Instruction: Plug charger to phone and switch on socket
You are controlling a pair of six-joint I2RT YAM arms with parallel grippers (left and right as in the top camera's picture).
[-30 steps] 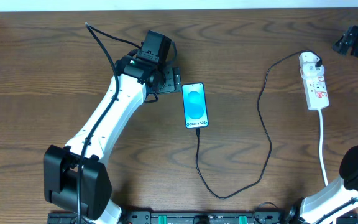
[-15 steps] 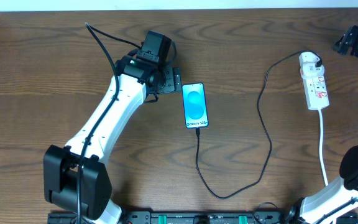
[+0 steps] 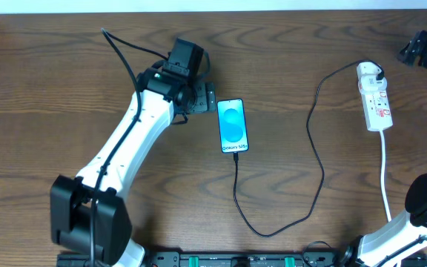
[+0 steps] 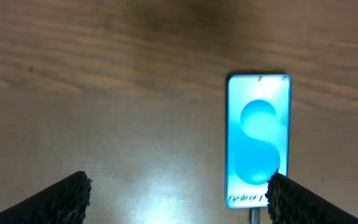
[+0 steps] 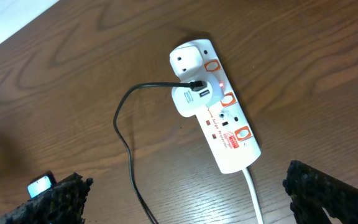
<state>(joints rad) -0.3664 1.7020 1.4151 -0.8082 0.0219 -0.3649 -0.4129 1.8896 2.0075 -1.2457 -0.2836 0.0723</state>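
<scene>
The phone (image 3: 233, 125) lies flat mid-table with its blue screen lit; it also shows in the left wrist view (image 4: 258, 137). The thin black charger cable (image 3: 319, 174) runs from the phone's bottom edge, loops toward the front, and rises to a white adapter (image 5: 191, 99) seated in the white socket strip (image 3: 374, 97). In the right wrist view the socket (image 5: 229, 127) shows a small red light near the adapter. My left gripper (image 3: 207, 97) is open and empty just left of the phone (image 4: 179, 190). My right gripper (image 3: 414, 50) is open and empty, above and right of the socket (image 5: 188, 186).
The socket's white cord (image 3: 385, 170) runs toward the table's front right. The right arm's base (image 3: 421, 215) stands at the front right corner. The table's far edge (image 3: 213, 10) meets a white wall.
The left arm has shifted very slightly. The phone, cable, socket and right gripper have not moved.
</scene>
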